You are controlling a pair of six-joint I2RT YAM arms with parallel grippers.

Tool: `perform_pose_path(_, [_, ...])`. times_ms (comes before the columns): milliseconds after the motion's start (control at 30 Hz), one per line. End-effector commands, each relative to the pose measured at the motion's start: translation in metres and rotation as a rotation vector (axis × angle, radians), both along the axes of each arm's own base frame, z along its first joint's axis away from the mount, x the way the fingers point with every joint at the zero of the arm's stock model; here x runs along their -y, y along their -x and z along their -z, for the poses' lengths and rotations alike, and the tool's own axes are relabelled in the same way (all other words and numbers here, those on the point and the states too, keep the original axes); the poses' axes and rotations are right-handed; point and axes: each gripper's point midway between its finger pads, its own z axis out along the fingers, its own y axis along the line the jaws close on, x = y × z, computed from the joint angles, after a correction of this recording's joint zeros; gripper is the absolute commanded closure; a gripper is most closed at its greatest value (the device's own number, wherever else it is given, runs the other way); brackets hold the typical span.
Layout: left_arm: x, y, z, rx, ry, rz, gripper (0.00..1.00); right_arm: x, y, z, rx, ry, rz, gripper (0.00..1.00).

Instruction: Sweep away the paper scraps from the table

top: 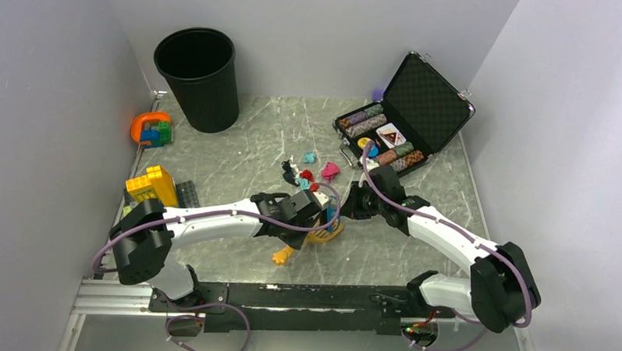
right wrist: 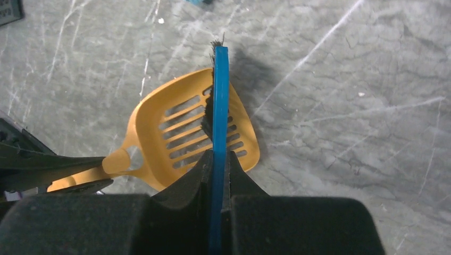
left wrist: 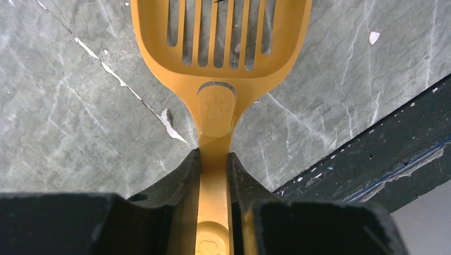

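Reading it from the near rail (top: pixel 288 296) outward. Both arms lean in over the table (top: pixel 238 157) and meet about mid-width.

My left gripper (left wrist: pixel 214 159) is clamped on the scoop (left wrist: pixel 215 111). Its fingers pinch the thin yellow handle just behind the paw-print boss, and the slotted pan points away from the wrist over bare marble. I can't tell from that view whether the pan sits on the surface or just above it.

My right gripper (right wrist: pixel 218 159) is closed tight on the brush (right wrist: pixel 220 106), a flat blue handle seen edge-on with black bristles showing along one side. From the right wrist the brush crosses over the pan's slots, tip past the pan's far lip. Contact between bristles and pan: can't tell.

Just beyond the two grippers, the scraps (top: pixel 307 175) sit in a loose cluster mid-table: red, pink, teal, one dark. They lie near one another on the far side of the pan, outside it as far as I can see.

Left edge: bricks (top: pixel 151 184), well apart from the cluster. Far right: chip case (top: pixel 408 109), open with lid up, near the scraps but not touching. Far left corner: black bin (top: pixel 198 78), upright, well away from both tools.
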Motion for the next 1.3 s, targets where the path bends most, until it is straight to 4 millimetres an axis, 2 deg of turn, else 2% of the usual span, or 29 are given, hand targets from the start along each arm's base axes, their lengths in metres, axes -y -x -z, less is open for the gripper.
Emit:
perform_pose_path(0, [0.011, -0.002, -0.001, 0.016, 0.032, 0.03, 1.0, 0.014, 0.007, 0.025, -0.055, 0.07, 0.044, 1.0])
perform_pose_path(33, [0.011, -0.002, -0.001, 0.016, 0.036, 0.033, 1.0, 0.014, 0.008, 0.029, -0.068, 0.079, 0.042, 1.0])
perform_pose_path(167, [0.017, 0.001, -0.006, 0.015, 0.079, 0.051, 0.85, 0.014, 0.011, 0.041, -0.11, 0.102, 0.029, 1.0])
perform_pose_path(300, [0.015, -0.002, -0.014, 0.047, 0.105, 0.041, 0.61, 0.014, 0.011, 0.04, -0.104, 0.1, 0.026, 1.0])
perform_pose_path(400, [0.011, -0.006, -0.017, 0.076, 0.101, 0.021, 0.49, 0.014, 0.011, 0.04, -0.107, 0.108, 0.017, 1.0])
perform_pose_path(600, [0.005, -0.011, -0.02, 0.12, 0.119, -0.008, 0.39, 0.015, 0.014, 0.045, -0.129, 0.123, 0.004, 1.0])
perform_pose_path(800, [0.003, -0.014, -0.018, 0.161, 0.119, -0.019, 0.34, 0.015, 0.013, 0.043, -0.122, 0.124, 0.007, 1.0])
perform_pose_path(1000, [0.002, -0.008, -0.012, 0.198, 0.15, -0.012, 0.11, 0.014, 0.012, 0.044, -0.128, 0.122, 0.001, 1.0])
perform_pose_path(1100, [0.001, -0.007, -0.008, 0.197, 0.159, -0.018, 0.12, 0.013, 0.013, 0.044, -0.133, 0.121, -0.005, 1.0])
perform_pose_path(1233, [0.003, -0.005, -0.004, 0.187, 0.165, -0.015, 0.24, 0.013, 0.013, 0.044, -0.13, 0.123, -0.008, 1.0])
perform_pose_path(1267, [-0.003, -0.016, -0.005, 0.242, 0.138, -0.056, 0.28, 0.013, 0.013, 0.044, -0.128, 0.123, -0.011, 1.0])
